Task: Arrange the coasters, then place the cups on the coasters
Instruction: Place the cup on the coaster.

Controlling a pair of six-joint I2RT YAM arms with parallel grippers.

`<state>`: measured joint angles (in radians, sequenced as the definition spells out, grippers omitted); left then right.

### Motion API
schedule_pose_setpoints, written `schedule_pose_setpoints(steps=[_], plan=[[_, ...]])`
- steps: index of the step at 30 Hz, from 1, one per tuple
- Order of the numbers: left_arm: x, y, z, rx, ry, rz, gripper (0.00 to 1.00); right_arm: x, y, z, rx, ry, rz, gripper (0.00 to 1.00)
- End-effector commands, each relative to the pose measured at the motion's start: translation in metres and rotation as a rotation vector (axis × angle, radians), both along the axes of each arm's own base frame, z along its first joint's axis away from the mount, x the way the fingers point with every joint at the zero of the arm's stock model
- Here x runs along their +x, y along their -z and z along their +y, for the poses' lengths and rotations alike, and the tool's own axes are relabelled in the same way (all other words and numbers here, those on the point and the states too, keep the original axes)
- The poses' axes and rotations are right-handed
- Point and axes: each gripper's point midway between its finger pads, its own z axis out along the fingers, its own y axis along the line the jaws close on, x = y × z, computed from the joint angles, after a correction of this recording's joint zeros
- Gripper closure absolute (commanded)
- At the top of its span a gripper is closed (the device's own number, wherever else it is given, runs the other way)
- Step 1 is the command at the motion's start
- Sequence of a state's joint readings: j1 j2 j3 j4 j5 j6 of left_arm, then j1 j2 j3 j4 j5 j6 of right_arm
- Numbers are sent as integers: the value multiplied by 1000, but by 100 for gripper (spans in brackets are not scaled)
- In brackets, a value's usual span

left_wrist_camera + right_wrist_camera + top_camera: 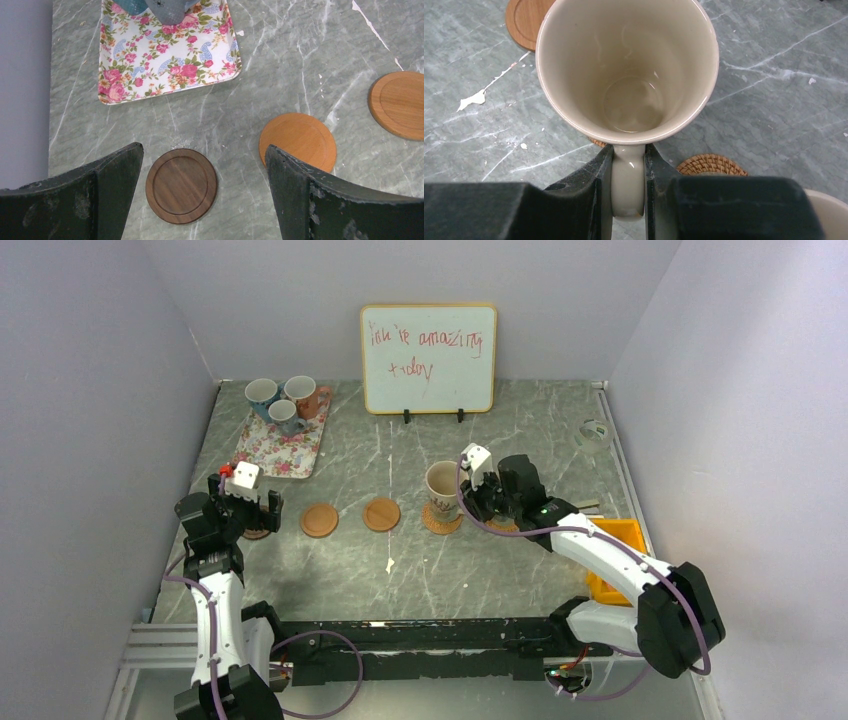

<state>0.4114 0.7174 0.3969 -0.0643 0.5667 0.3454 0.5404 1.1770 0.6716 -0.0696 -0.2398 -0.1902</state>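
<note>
Grey-green veined marble tabletop between lilac walls. At far left, rectangular floral tray bearing three glazed mugs. Left claw spread wide above smooth dark-brown wooden disc, two round tan coasters to its right. Right claw pinched on handle of glossy cream mug, upright over woven coaster right of centre.

white-and-black arms with purple cables, scuffed black tool fingers.

Pale lilac walls close in around my grey marbled table, evenly lit, and a whiteboard with red handwriting stands at its far edge.
</note>
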Motion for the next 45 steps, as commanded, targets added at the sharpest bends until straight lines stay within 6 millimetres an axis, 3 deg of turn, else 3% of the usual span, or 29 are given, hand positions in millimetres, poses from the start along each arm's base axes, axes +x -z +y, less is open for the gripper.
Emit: schedule_pose_setpoints(steps=[1, 45], plan=[[4, -10, 3, 12, -8, -39, 4, 25, -52, 19, 122, -13, -190, 100], [3, -10, 3, 16, -4, -43, 4, 12, -48, 23, 135, -106, -175, 98]])
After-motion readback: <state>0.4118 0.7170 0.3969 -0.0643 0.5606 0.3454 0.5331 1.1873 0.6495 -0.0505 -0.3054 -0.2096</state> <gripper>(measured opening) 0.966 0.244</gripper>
